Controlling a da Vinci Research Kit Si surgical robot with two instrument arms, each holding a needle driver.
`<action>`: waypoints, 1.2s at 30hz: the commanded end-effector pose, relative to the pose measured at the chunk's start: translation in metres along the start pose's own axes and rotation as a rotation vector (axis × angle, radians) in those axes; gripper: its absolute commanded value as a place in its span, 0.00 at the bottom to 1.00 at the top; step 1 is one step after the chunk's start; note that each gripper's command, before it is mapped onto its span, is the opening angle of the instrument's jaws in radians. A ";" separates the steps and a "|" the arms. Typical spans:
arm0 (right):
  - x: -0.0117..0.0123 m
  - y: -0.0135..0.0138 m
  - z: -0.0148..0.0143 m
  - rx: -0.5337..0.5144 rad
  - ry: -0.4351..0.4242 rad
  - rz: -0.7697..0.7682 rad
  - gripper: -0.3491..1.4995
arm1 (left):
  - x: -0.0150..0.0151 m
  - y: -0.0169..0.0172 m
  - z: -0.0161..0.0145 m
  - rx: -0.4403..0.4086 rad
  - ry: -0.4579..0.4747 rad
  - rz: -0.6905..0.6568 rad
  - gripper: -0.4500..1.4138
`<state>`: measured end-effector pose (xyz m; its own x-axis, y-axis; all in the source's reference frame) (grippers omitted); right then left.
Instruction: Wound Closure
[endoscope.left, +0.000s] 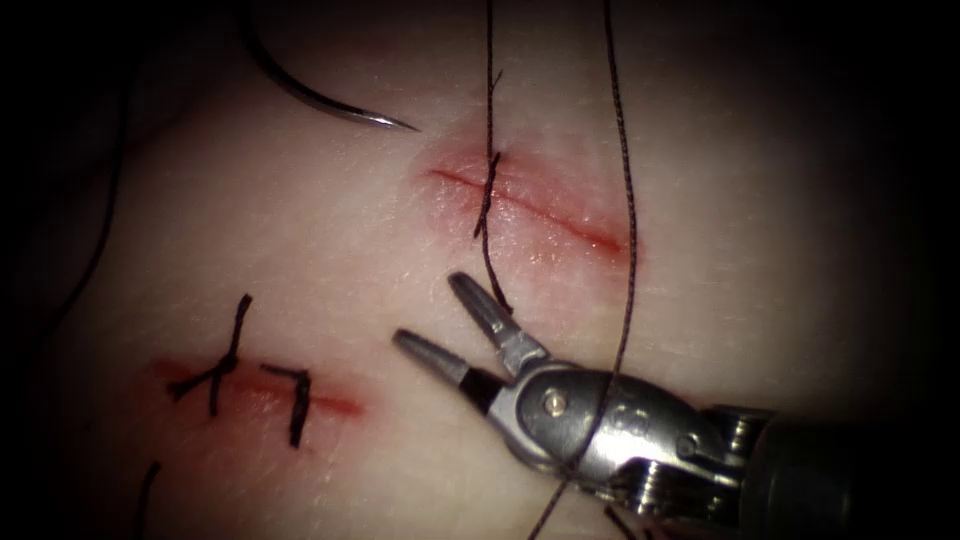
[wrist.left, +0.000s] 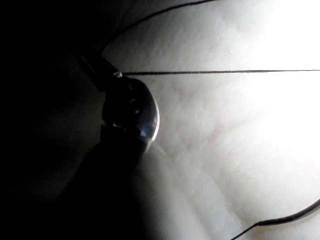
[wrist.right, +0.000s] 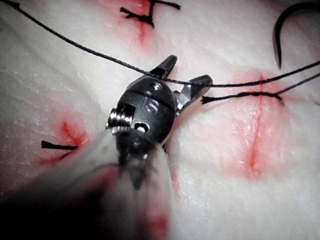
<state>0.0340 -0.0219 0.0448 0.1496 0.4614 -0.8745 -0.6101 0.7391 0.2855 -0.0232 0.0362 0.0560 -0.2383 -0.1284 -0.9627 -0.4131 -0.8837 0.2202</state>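
The tissue (endoscope.left: 330, 260) spreads pale across the endoscope view, with an open cut (endoscope.left: 530, 205) at the far middle, ringed by red fluid (endoscope.left: 560, 215). A second cut (endoscope.left: 330, 403) at the near left is already closed with two dark knotted stitches (endoscope.left: 225, 365).

The right arm's tool (endoscope.left: 440, 312) comes in from the near right, and its two jaws are spread wide in a V with nothing between them. They hover just near the open cut, on its near side. One jaw tip lies right beside the short thread tail (endoscope.left: 487, 215) that crosses the cut, though contact cannot be confirmed. In the right wrist view the same tool (wrist.right: 183, 73) shows its jaws parted, a strand passing across them without being pinched.

The left arm's tool (wrist.left: 131, 112) appears in the left wrist view as a dark rounded body; whether its jaws are parted or pressed together cannot be told, though a taut strand runs from its tip.

The long thread (endoscope.left: 625, 200) runs from the far edge down past the cut's right end and over the right tool's body.

The curved needle (endoscope.left: 320, 98) lies free on the tissue at the far left of the open cut, its point toward the cut, held by neither tool and not in the tissue.
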 end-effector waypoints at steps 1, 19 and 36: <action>0.0002 0.0002 0.0009 -0.006 0.009 0.006 0.79 | 0.0001 0.0004 0.0004 -0.029 0.029 -0.026 0.00; 0.0033 0.0010 -0.0005 0.076 0.026 -0.092 0.85 | 0.0091 0.0124 -0.0086 -0.404 0.463 -0.354 0.00; 0.0077 0.0071 0.0017 0.301 0.015 -0.071 0.55 | 0.0111 0.0221 -0.0177 -0.537 0.391 -0.528 0.00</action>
<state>0.0312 -0.0125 0.0405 0.1743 0.3991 -0.9002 -0.3398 0.8824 0.3254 -0.0186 0.0057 0.0474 0.2201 0.3330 -0.9169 0.1284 -0.9416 -0.3111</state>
